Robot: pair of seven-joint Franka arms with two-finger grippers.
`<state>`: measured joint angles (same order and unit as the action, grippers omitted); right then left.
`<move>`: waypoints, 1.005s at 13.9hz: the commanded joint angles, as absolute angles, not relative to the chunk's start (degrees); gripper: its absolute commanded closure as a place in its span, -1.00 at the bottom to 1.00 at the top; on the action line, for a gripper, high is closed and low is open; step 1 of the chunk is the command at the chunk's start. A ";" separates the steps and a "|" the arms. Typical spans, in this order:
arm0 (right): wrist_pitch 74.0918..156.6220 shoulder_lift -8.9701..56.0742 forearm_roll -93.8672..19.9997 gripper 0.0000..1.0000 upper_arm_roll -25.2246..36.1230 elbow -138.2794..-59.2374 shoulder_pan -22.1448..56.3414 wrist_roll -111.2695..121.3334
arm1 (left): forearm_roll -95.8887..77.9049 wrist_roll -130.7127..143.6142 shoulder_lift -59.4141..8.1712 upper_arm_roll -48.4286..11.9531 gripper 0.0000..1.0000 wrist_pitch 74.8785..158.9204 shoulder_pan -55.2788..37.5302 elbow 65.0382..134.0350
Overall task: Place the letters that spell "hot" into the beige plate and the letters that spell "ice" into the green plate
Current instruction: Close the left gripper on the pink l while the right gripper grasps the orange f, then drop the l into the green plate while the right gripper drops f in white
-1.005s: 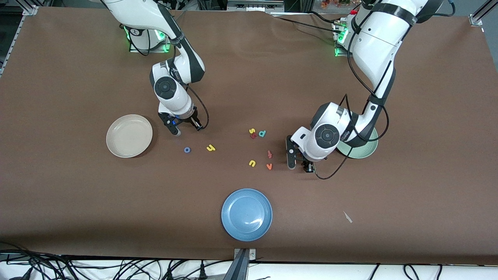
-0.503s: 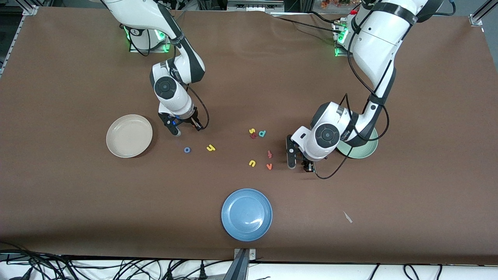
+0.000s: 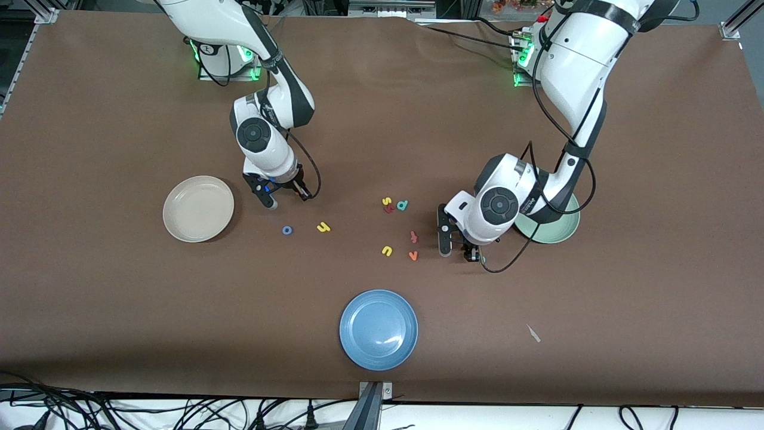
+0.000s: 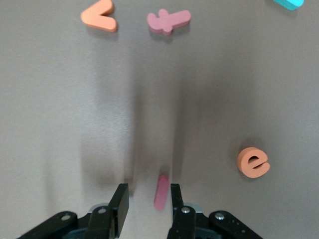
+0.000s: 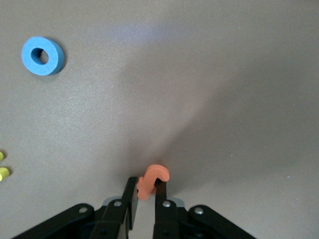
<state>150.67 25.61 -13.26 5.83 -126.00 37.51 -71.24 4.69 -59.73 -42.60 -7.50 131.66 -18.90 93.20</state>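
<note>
Brown tabletop under both arms: your right gripper (image 5: pixel 144 191) is clamped on the orange t (image 5: pixel 151 180), low over the table near the blue o (image 3: pixel 287 230). Your left gripper (image 4: pixel 147 196) stands part open around the dark red i (image 4: pixel 161 191), the orange e (image 4: pixel 253 162) lying just beside it, near the green plate (image 3: pixel 564 230).
</note>
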 commanded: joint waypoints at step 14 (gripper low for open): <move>128.31 19.68 -11.52 1.00 26.61 -122.87 37.35 -13.22 | 5.02 -59.68 -33.93 -7.21 1.00 122.11 -11.79 97.20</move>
<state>126.83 19.80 -12.87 24.59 -121.47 36.83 -18.96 5.33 -59.61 -37.59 -6.76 126.03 -15.18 94.94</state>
